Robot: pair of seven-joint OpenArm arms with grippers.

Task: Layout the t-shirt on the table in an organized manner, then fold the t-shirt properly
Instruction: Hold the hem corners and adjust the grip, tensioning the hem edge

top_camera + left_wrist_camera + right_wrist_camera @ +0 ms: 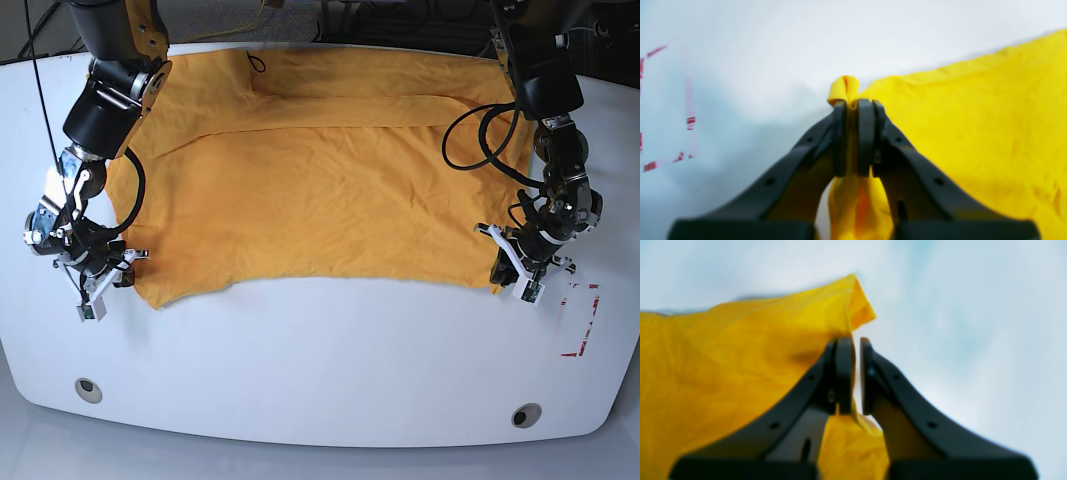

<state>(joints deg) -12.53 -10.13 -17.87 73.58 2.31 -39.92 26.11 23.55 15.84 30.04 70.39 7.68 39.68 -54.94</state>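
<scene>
The orange-yellow t-shirt (320,180) lies spread over the far half of the white table (320,360), with its near edge wavy. At that edge's right corner my left gripper (508,268) is shut on a bunched tuft of the t-shirt (845,88); the black pads of the left gripper (855,104) pinch the cloth tight. My right gripper (118,270) is at the left corner. In its wrist view the right gripper (856,340) shows only a thin slit, with the t-shirt (740,366) edge running through it and the corner poking past the tips.
A red tape rectangle outline (582,322) lies just right of the left gripper, also visible as the red tape (690,121). Two round grey grommets (88,388) (525,415) sit near the table's front edge. Black cables (470,130) hang beside the arm on the right.
</scene>
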